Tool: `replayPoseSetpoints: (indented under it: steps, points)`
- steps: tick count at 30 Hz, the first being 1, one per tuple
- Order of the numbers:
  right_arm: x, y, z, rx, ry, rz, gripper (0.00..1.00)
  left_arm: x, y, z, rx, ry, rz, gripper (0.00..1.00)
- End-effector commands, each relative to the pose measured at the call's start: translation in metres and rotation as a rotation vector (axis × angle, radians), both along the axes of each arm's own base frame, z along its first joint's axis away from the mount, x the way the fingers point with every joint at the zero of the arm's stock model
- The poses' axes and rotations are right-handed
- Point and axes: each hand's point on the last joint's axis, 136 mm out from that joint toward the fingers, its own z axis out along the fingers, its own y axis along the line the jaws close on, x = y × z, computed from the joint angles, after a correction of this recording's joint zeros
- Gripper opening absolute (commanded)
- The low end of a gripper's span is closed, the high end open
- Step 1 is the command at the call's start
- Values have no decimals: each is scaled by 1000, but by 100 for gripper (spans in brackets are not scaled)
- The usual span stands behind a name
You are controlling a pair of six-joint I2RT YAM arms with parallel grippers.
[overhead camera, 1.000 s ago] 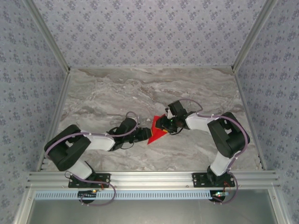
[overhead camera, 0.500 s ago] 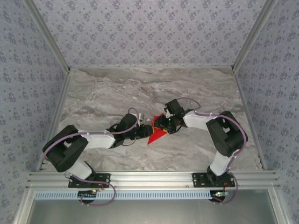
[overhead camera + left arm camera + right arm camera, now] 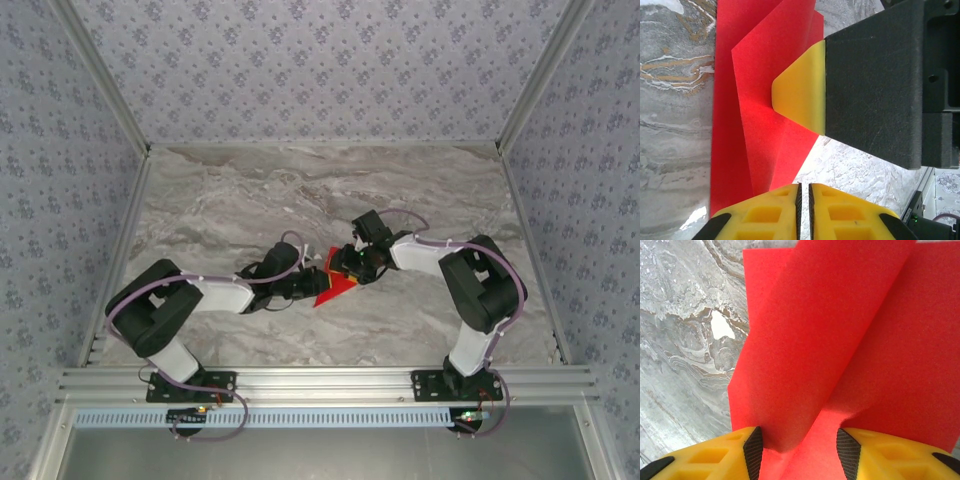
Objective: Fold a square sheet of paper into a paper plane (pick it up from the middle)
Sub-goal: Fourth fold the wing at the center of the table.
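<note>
Square sheet of paper, part-folded: left pincer nearly closed near its edge, right pincer released astride the raised flap; uneven pulling could skew the crease.

bright even diffuse light; faint soft shadows; wrist close-ups sharp, colours saturated.

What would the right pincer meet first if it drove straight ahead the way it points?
The right pincer would likely hit the raised fold of the red paper standing between its fingers.
</note>
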Motion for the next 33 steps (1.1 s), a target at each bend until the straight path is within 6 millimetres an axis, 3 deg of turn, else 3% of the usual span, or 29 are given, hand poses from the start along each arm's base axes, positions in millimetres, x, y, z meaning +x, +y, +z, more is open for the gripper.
replayPoseSetpoints:
  steps: [1, 22, 33]
  points:
    - [-34, -50, -64, -262, 156, -57, 49, 6, 2, -5, 42, -9, 5, 14]
    - [-48, -71, -81, -384, 207, -68, 40, 9, 7, -21, 107, 0, 13, 8]
    - [-49, -69, -88, -400, 237, -56, 41, 8, 11, -28, 134, 12, 9, 7]
